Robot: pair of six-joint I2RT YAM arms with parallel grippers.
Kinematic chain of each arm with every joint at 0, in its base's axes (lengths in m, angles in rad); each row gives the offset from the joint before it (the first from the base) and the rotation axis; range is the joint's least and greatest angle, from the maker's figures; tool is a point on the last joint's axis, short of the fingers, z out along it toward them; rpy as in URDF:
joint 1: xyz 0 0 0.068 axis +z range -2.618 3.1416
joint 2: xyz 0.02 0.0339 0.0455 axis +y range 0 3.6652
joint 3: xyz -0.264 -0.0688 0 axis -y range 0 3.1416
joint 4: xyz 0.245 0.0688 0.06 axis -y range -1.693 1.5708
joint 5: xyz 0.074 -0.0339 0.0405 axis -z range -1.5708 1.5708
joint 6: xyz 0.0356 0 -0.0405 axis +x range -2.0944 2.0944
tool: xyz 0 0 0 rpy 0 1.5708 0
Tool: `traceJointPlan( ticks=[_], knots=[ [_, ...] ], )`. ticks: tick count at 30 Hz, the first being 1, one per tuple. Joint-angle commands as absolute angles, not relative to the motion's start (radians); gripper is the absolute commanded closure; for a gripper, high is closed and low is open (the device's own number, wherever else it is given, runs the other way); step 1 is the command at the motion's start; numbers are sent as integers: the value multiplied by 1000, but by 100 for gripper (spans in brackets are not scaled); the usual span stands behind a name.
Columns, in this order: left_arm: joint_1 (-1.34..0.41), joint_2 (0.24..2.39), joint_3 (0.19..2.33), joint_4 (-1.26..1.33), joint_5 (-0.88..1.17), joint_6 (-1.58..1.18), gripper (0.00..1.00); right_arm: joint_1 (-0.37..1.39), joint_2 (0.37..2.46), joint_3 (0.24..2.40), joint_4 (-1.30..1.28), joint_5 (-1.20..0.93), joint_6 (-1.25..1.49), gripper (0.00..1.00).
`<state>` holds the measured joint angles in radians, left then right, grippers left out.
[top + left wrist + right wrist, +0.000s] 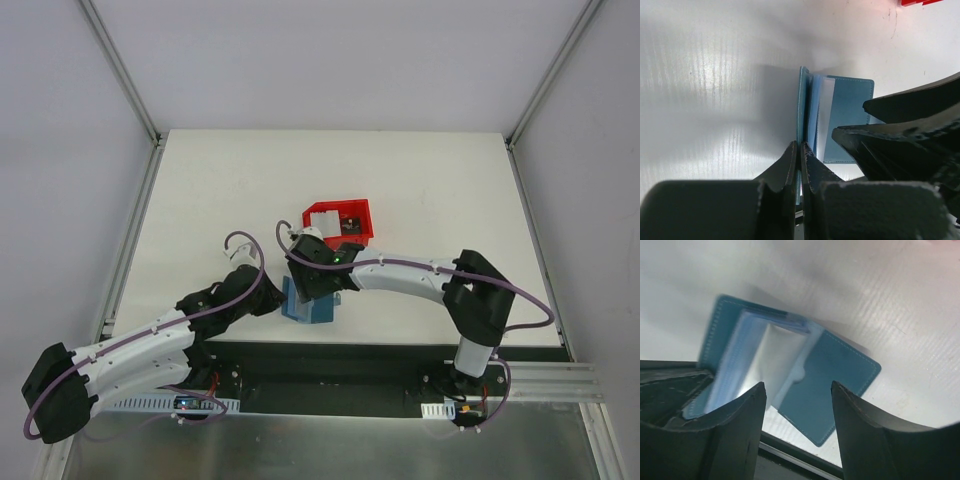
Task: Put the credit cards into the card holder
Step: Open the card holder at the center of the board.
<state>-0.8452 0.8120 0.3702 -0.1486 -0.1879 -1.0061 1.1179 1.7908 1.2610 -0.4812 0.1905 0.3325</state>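
left gripper [799, 150]: pinched shut on upright cover edge of small teal-blue folding card holder [850, 100] | right gripper [797, 407]: wide open, empty, just above spread holder, pale inner pockets under finger gap

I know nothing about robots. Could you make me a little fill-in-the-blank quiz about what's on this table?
1. The teal wallet is ____, pockets showing.
2. The left gripper is pinching the ____'s cover.
3. The right gripper, jaws apart above the wallet, holds ____.
4. The bin is coloured ____.

Missing words: open; wallet; nothing; red.
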Motion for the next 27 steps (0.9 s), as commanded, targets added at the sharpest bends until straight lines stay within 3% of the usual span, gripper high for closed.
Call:
traceJointPlan(
  ticks=[1, 27],
  knots=[
    [-854, 793, 356, -150, -198, -1002, 100, 1121, 1724, 1275, -408, 167, 356, 43],
    [-853, 796, 377, -149, -196, -992, 100, 1124, 1807, 1290, -380, 77, 367, 41]
  ],
)
